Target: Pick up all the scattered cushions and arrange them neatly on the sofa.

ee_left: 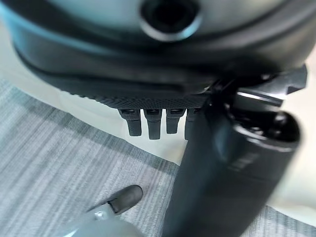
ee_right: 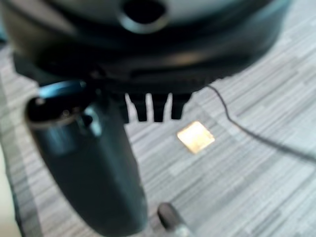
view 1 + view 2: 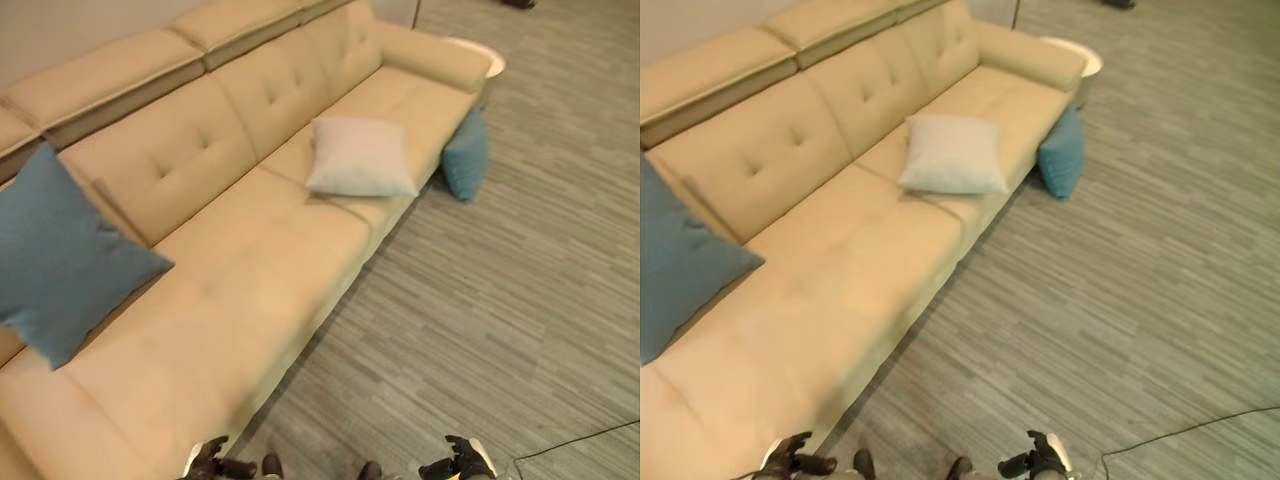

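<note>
A long beige sofa point(image 3: 250, 270) runs from the near left to the far right. A large blue cushion point(image 3: 60, 255) leans against its backrest at the near left end. Further along, a cream cushion point(image 3: 360, 157) lies flat on the seat. A smaller teal cushion point(image 3: 467, 155) stands on the floor, leaning against the sofa's front below the far armrest. My left hand point(image 3: 208, 462) hangs low beside the sofa's near front edge, fingers point(image 1: 148, 123) relaxed and holding nothing. My right hand point(image 3: 460, 460) hangs over the floor, its fingers point(image 2: 148, 106) likewise relaxed and empty.
A round white side table point(image 3: 490, 60) stands beyond the far armrest. Grey striped carpet point(image 3: 500, 300) spreads wide to the right of the sofa. A small brass floor plate point(image 2: 196, 137) lies under my right hand.
</note>
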Tool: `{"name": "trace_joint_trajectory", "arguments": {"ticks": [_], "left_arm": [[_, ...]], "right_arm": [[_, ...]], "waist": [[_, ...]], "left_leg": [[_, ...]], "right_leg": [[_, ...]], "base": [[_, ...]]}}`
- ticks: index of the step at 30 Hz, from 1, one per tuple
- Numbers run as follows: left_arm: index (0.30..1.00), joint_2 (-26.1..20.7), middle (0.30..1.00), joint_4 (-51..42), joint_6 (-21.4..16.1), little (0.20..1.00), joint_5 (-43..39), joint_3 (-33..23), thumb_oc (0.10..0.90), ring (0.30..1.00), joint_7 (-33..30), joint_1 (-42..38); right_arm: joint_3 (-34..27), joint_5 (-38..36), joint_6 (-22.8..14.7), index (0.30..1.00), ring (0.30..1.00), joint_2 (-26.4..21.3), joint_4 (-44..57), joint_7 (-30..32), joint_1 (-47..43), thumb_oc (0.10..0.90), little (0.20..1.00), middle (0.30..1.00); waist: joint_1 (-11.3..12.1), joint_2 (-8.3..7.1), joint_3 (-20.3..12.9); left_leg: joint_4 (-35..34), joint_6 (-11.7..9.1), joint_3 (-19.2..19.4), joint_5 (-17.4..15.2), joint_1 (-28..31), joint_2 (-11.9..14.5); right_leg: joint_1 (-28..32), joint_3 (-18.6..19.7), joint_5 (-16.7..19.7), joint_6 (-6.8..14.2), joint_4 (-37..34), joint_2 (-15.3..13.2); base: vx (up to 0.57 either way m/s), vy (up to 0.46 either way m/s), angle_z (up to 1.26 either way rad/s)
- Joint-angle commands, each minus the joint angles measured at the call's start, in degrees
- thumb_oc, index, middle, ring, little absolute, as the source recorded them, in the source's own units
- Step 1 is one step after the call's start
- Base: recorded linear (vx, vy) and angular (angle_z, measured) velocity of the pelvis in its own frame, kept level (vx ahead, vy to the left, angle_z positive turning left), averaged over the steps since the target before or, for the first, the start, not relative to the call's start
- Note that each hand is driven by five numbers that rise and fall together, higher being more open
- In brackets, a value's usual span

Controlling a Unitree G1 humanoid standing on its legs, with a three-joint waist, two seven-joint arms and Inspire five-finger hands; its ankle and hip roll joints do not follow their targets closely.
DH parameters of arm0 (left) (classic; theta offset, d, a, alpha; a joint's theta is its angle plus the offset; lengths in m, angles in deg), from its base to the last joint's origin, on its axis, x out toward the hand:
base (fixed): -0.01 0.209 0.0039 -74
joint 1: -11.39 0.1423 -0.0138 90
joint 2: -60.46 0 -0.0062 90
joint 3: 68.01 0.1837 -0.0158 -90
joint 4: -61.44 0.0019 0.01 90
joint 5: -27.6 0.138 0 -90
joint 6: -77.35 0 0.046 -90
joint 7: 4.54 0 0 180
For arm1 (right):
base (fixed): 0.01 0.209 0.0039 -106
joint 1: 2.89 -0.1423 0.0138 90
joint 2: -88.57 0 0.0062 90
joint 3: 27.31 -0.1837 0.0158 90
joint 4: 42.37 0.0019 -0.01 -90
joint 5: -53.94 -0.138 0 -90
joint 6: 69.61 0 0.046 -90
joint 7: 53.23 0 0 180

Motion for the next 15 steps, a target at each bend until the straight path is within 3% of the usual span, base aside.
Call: {"name": "trace_joint_trajectory", "arguments": {"ticks": [1,3,5,8,12,15], "left_arm": [[0.9,0.2,0.9,-0.6,-1.2,0.9,0.3,-0.1,0.8,0.9,-0.5,-3.2],[0.9,1.1,0.9,-1.2,-0.9,0.9,-0.1,0.9,0.8,0.9,-0.1,-3.7],[0.9,1.6,0.9,-1.7,-1.3,0.9,-0.4,1.9,0.8,0.9,-0.2,-3.9],[0.9,1.9,0.9,-2.6,-1.4,0.9,-0.8,2.8,0.8,0.9,-0.2,-4.1],[0.9,1.8,0.9,-2.7,-1.1,0.9,-0.6,3.1,0.8,0.9,-0.1,-4.3],[0.9,1.4,0.9,-2.8,-1.3,0.9,-1.0,2.6,0.8,0.9,-0.3,-3.9]], "right_arm": [[-0.1,-2.4,-1.2,0.9,0.9,-2.9,-0.3,2.5,-2.5,0.8,0.9,0.9],[-1.0,-3.4,-1.1,0.9,0.9,-3.4,-0.4,3.4,-1.9,0.8,0.9,0.9],[-1.1,-3.7,-1.1,0.9,0.9,-3.5,-0.9,3.7,-1.6,0.8,0.9,0.9],[-1.1,-3.5,-1.1,0.9,0.9,-3.5,-2.0,4.2,-1.1,0.8,0.9,0.9],[-1.3,-3.6,-0.8,0.9,0.9,-3.3,-2.6,4.4,-0.7,0.8,0.9,0.9],[-1.4,-4.4,-0.7,0.9,0.9,-2.9,-2.2,4.7,-0.4,0.8,0.9,0.9]], "waist": [[-1.4,-1.22,0.9],[-2.2,-1.32,1.7],[-1.4,-1.32,2.5],[-0.4,-2.09,2.4],[0.5,-2.05,2.2],[1.9,-2.1,2.1]], "left_leg": [[3.2,0.9,-4.4,-5.9,-3.8,-3.7],[9.0,0.1,-4.3,-6.9,-5.1,-2.2],[13.1,-0.1,-8.5,-5.5,-7.6,-4.1],[11.7,0.4,-12.9,-7.0,-10.7,-8.4],[8.9,0.5,-14.2,-3.9,-14.7,-11.0],[8.9,0.4,-13.2,-2.4,-17.1,-11.1]], "right_leg": [[3.1,2.7,0.8,2.8,-8.3,0.9],[4.0,4.1,0.0,1.5,-9.2,1.9],[4.4,5.6,0.0,0.9,-9.5,2.7],[5.0,7.5,-0.2,1.3,-10.3,3.3],[7.0,9.7,-0.8,1.7,-11.8,4.9],[8.4,11.8,-2.2,1.5,-11.6,6.1]], "base": [[0.01,-0.146,-0.23],[0.05,-0.201,-0.08],[0.08,-0.111,-0.32],[0.13,-0.074,-0.58],[0.16,-0.014,-0.28],[0.21,0.023,-0.4]]}}
